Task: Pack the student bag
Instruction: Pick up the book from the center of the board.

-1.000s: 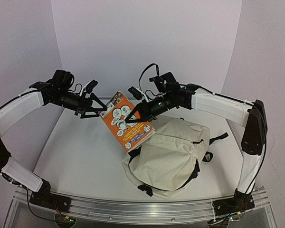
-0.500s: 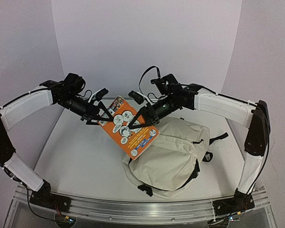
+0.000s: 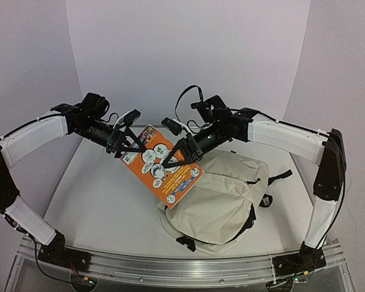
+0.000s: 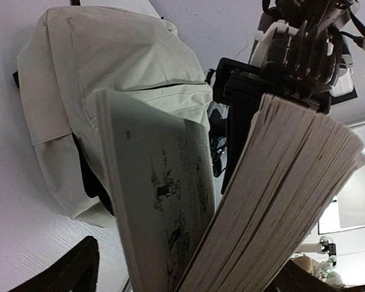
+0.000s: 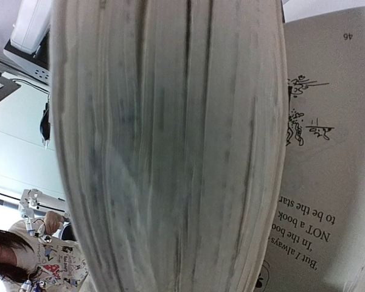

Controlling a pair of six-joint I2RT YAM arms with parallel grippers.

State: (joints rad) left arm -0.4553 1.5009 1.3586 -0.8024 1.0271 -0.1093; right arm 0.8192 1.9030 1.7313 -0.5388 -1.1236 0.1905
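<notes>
From above, my right end effector [image 3: 169, 159] pinches the book [image 3: 170, 177] over the student bag [image 3: 222, 204], which lies at four o'clock on the bench [image 3: 103, 201]. My left end effector [image 3: 129, 146] is spread at the book's ten-o'clock corner.

Left wrist: pages fan between my fingers [image 4: 73, 274] (nothing packed yet, I judge).

Right wrist: page edges and a printed page; bare bench lies at nine o'clock.

You have a flat white tabletop [image 3: 103, 201] boxed in by plain pale lilac backdrop panels [image 3: 188, 55] at the back and both sides, evenly lit; a ribbed silver aluminium rail [image 3: 176, 267] runs along its near edge.
</notes>
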